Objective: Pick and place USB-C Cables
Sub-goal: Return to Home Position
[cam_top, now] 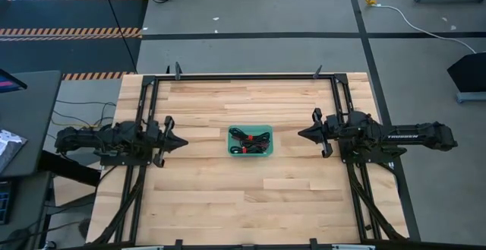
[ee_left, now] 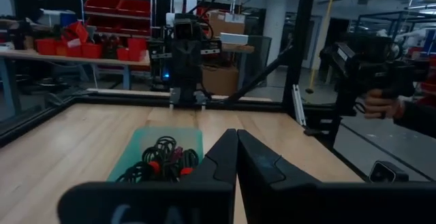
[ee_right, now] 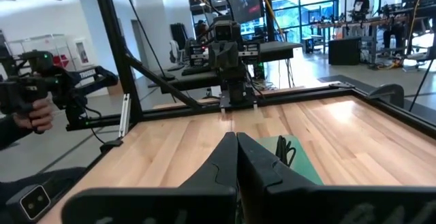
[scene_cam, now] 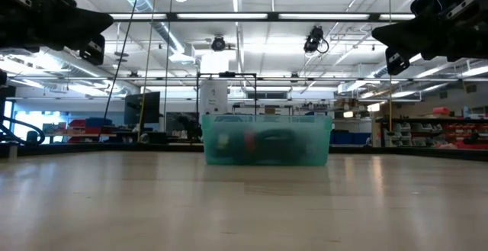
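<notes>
A small teal bin [cam_top: 250, 153] stands at the table's middle. The USB-C cables [cam_top: 250, 138], black coils with red ties, lie inside it. They also show in the left wrist view [ee_left: 159, 163], and through the bin's wall in the low view [scene_cam: 263, 144]. My left gripper [cam_top: 184, 141] is shut and empty, left of the bin and above the table. My right gripper [cam_top: 301, 134] is shut and empty, right of the bin. Both point at the bin.
A black frame [cam_top: 243, 76] runs round the table's far and side edges. Bare wood lies around the bin. A person's hand holding a device shows beyond the table in both wrist views [ee_left: 381, 105] [ee_right: 30, 115].
</notes>
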Motion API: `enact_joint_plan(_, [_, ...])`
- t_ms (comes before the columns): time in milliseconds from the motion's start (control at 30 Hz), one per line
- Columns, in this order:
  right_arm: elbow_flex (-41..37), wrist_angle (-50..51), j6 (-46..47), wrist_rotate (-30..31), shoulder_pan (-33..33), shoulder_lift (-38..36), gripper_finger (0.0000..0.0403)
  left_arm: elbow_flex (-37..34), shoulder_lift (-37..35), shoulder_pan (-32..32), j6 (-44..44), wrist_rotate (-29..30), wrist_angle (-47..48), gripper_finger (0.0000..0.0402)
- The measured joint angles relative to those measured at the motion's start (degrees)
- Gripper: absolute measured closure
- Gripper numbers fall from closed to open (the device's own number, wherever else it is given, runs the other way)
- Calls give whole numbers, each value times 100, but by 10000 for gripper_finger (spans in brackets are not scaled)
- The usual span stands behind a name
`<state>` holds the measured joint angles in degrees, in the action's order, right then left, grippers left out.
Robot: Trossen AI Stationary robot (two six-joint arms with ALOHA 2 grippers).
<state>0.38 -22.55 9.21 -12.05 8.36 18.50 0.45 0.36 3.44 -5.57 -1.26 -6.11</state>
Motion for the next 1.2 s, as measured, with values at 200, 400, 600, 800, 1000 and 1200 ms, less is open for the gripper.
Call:
enact_joint_plan(200, [0,-2,7,0,0,0,398,0,0,0,129,156,-116,388])
enact_joint_plan(400, [0,-2,4,0,0,0,398,-2,0,0,176,165,-92,388])
enact_joint_plan(600, [0,-4,4,-1,0,0,398,-2,0,0,176,164,-92,382])
enact_joint_plan(800, [0,-4,4,-2,0,0,398,-3,0,0,176,164,-92,382])
enact_joint_plan(1000, [0,-4,4,-1,0,0,398,-4,0,0,180,164,-90,381])
enact_joint_plan(1200, [0,-4,4,-1,0,0,398,-4,0,2,175,164,-90,382])
